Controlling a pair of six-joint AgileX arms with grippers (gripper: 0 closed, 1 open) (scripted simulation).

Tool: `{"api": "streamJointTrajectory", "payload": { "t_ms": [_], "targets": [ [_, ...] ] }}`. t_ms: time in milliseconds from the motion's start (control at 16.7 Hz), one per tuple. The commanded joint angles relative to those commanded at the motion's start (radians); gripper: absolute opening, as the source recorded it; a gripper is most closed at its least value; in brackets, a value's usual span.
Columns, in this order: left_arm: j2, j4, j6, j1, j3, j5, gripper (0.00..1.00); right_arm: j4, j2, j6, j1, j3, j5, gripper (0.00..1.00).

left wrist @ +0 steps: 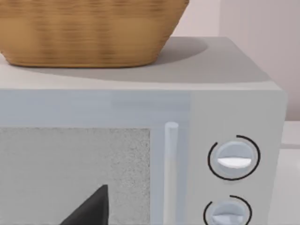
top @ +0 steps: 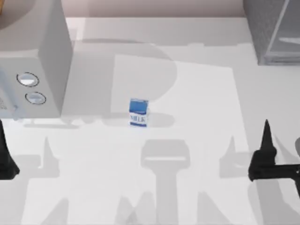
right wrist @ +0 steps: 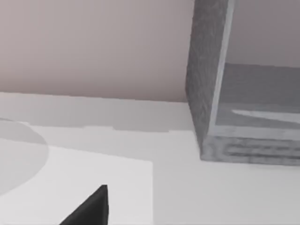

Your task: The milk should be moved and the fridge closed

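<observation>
You're looking straight down on the tabletop (top: 187, 93) from above. Your left wrist camera sits close, facing the dialed box (left wrist: 234, 108) at far left. Right wrist camera faces the fridge (right wrist: 206, 79), far right.

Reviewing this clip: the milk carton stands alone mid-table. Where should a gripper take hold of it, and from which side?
Judging by its pose, grip the milk across its two narrow side walls, below the folded top, coming in level from the table's near edge. It stands upright with bare table all round. The right gripper and the left gripper both sit near that edge, either could likely approach.
</observation>
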Motion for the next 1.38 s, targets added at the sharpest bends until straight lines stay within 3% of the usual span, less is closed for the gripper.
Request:
{"api": "streamJointTrajectory", "payload": {
  "t_ms": [360, 960, 1380],
  "targets": [
    [0.000, 0.000, 0.000, 0.000, 0.000, 0.000, 1.00, 0.091, 0.461, 0.058, 0.052, 0.260, 0.079, 1.00],
    [0.000, 0.000, 0.000, 0.000, 0.000, 0.000, 1.00, 0.353, 1.318, 0.058, 0.121, 0.885, 0.268, 1.00],
    [0.000, 0.000, 0.000, 0.000, 0.000, 0.000, 1.00, 0.490, 1.625, 0.005, 0.142, 1.196, 0.347, 1.00]
  ]
}}
